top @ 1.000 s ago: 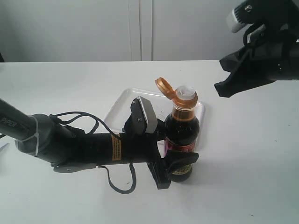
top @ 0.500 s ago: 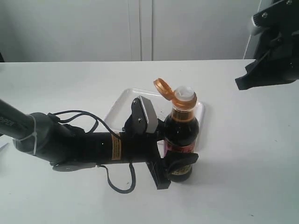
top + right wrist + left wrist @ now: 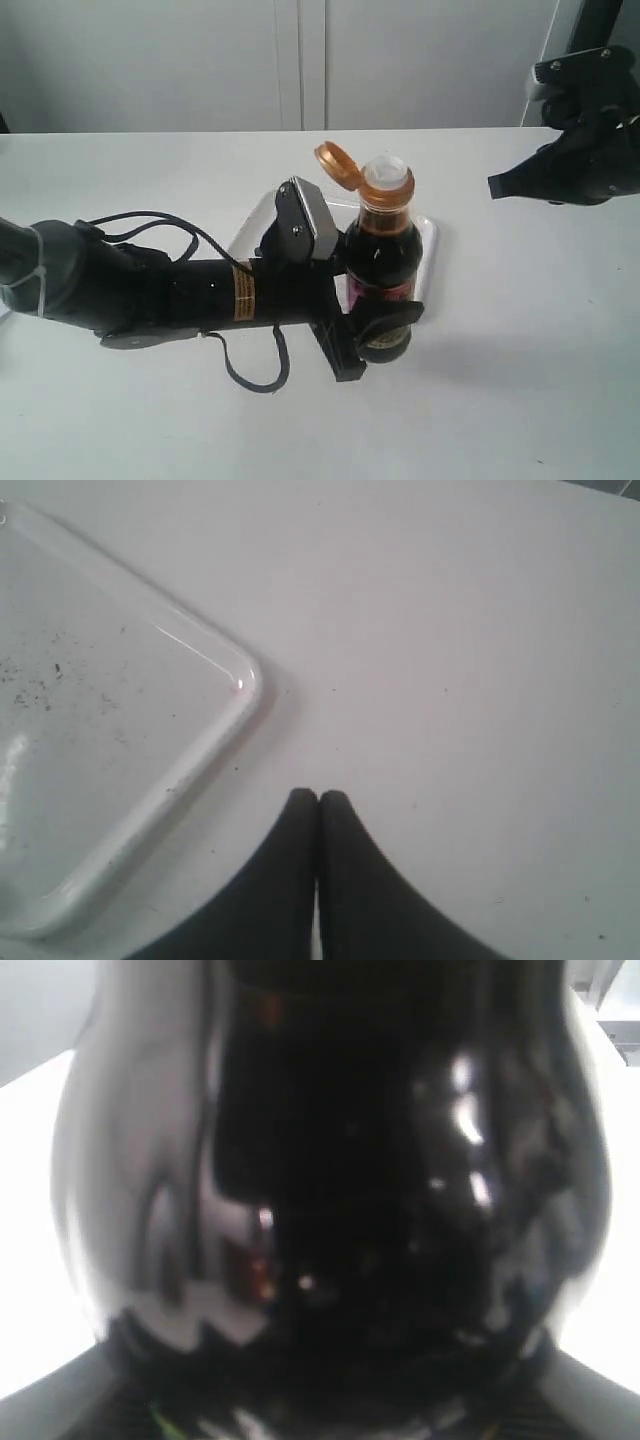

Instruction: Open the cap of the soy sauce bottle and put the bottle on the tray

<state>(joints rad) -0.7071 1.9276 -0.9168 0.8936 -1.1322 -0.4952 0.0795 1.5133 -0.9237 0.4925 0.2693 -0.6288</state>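
Note:
The soy sauce bottle (image 3: 380,262) stands upright in the exterior view, lifted a little off the table, dark liquid filling it. Its orange-brown cap (image 3: 337,163) is flipped open to the left, baring the white spout (image 3: 387,174). My left gripper (image 3: 372,335) is shut on the bottle's lower body; the bottle (image 3: 340,1190) fills the left wrist view as a dark blur. The white tray (image 3: 428,235) lies just behind the bottle; one of its corners (image 3: 236,695) shows in the right wrist view. My right gripper (image 3: 319,798) is shut and empty, hovering at the right (image 3: 497,187).
The white table (image 3: 520,370) spreads around the tray. A black cable (image 3: 250,375) loops under the left arm. A pale wall and cabinet doors stand behind the table.
My left gripper has raised the bottle and shifted it slightly left and back toward the tray. My right gripper has drawn away to the right, then come lower.

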